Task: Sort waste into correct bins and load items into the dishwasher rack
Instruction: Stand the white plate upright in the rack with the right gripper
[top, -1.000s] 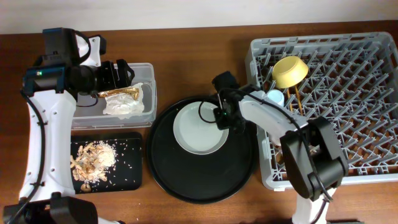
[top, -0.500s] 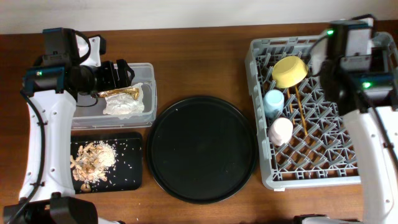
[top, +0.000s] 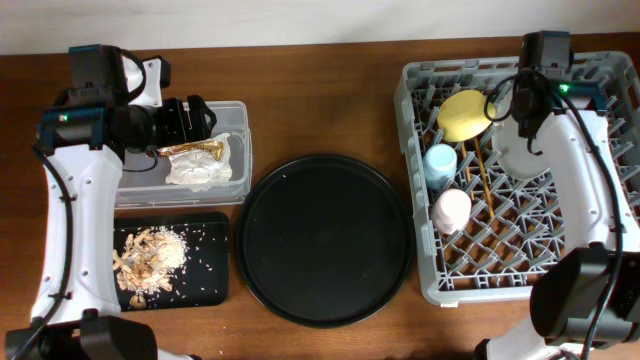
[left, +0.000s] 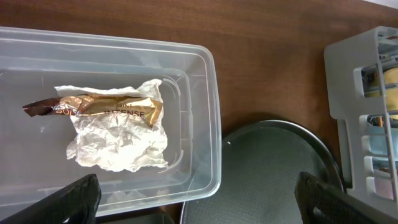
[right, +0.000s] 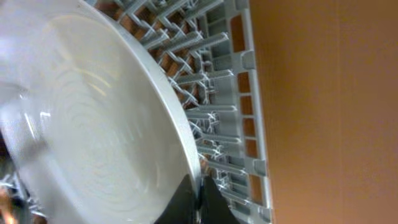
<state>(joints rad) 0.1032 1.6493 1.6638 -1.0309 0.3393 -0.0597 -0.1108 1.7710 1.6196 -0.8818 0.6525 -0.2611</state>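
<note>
My right gripper (top: 524, 118) is shut on the rim of the pale grey-green plate (top: 514, 160) and holds it on edge over the back of the dishwasher rack (top: 600, 262). In the right wrist view the fingers (right: 200, 200) pinch the plate (right: 93, 124) above the rack's pegs (right: 217, 93). The rack holds the yellow bowl (top: 462, 115), blue cup (top: 438, 162), pink cup (top: 452, 208) and chopsticks (top: 485, 175). My left gripper (top: 198, 120) is open and empty over the clear tub (top: 240, 112), which holds the napkin (left: 121, 140) and gold-brown wrapper (left: 106, 107).
A small black tray (top: 212, 285) with food scraps (top: 150, 255) lies front left. The large round black tray (top: 325, 240) sits mid-table between the tub and the rack. Brown table shows beyond the rack's edge (right: 323, 112).
My right gripper took the plate off the round black tray and carried it right, over the rack. The round tray now holds nothing. The left arm has not moved.
</note>
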